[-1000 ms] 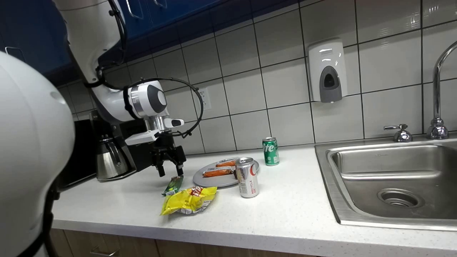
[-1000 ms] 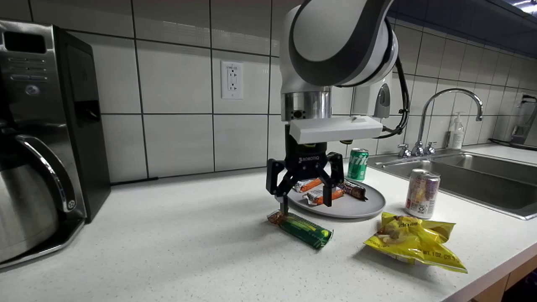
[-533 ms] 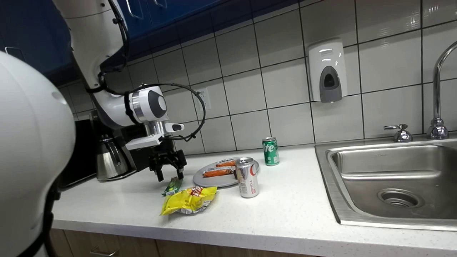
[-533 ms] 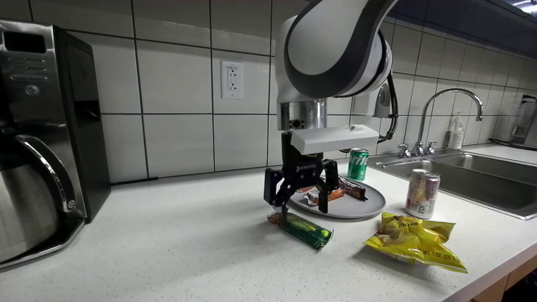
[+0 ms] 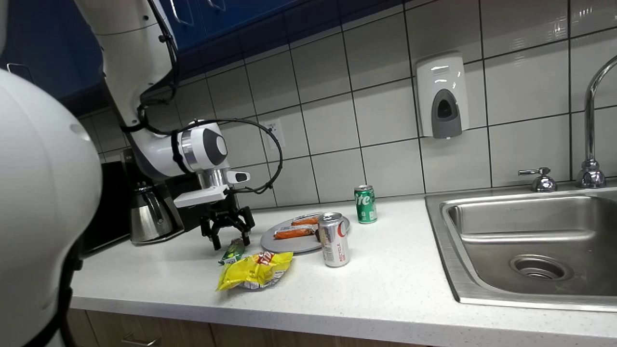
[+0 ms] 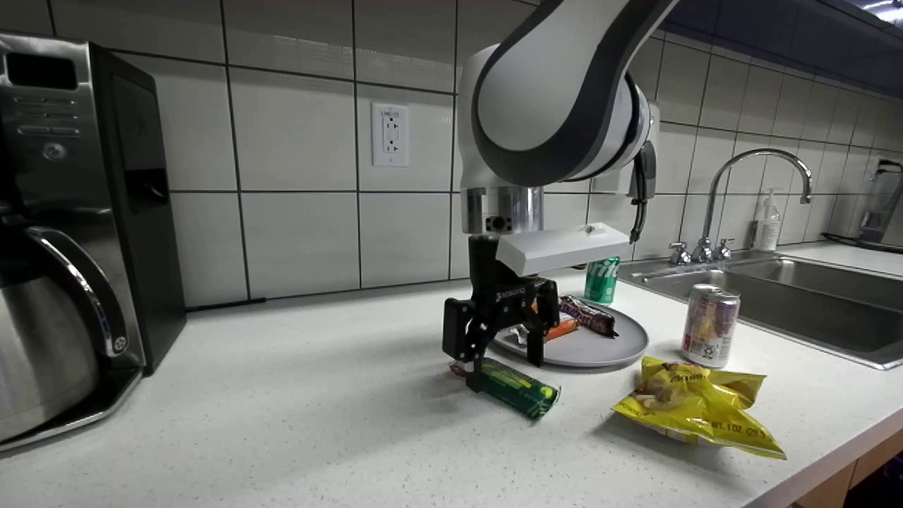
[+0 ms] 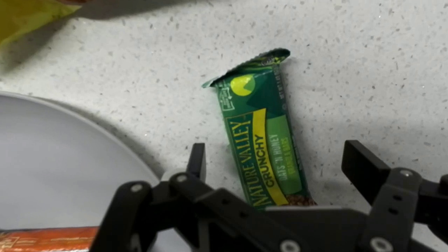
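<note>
Judged to be at the approach step: low over the green granola bar (image 7: 259, 140), lined up, not yet gripping. Checked the end effector (image 7: 274, 157): spread wide, pointing down, holding nothing. Seen in the wrist view with strips of speckled tabletop (image 7: 367, 87) along both sides of the bar, narrower on the side of the gray plate (image 7: 70, 157). Unclear whether touching the bar with 1 finger (image 6: 475, 377) (overlapping in an exterior view, so hard to separate by depth). Located the bar lying flat on the tabletop, just beside the plate and near the yellow chip bag (image 6: 698, 409). Also noted on the plate: 2 orange-wrapped bars (image 5: 294, 233) and 1 dark-wrapped bar (image 6: 589, 315). Recorded upright near the plate: a silver can (image 6: 710, 324) and a green can (image 5: 366, 204). Next, judged to call for evening out the 2 side gaps, settling to bar height if not already there, then closing gently across the narrow width, keeping clear of the plate rim.
</note>
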{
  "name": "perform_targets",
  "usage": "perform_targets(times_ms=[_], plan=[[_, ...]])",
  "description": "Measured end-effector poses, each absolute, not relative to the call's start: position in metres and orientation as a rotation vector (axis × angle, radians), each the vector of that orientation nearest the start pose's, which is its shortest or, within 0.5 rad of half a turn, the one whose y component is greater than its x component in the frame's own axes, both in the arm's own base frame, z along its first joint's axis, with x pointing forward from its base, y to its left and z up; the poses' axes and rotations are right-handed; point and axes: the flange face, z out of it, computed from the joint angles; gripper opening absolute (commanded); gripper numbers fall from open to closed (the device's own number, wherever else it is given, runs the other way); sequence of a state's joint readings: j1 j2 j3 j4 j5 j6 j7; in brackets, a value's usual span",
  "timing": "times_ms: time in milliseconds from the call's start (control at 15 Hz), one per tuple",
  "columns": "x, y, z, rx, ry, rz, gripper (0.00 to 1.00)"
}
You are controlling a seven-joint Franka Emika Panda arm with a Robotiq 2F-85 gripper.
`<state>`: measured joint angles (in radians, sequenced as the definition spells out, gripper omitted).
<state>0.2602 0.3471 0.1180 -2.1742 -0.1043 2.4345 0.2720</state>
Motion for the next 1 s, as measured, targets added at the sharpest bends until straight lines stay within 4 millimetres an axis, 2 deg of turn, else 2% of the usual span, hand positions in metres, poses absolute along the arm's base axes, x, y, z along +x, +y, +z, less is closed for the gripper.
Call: perform_targets(times_ms=[67, 133, 200, 667, 1000], plan=[[0.5152, 0.2052, 0.2236, -3.174, -0.311, 0.115, 1.0], [0.5157, 0.2057, 0.2232, -3.172, -0.327, 0.114, 0.9], [0.5163, 0.2065, 0.2234, -3.169, -0.34, 0.11, 0.74], [0.5174, 0.2108, 0.2251, -3.157, -0.397, 0.089, 0.18], [0.5175, 0.2109, 0.2252, -3.156, -0.4, 0.088, 0.16]])
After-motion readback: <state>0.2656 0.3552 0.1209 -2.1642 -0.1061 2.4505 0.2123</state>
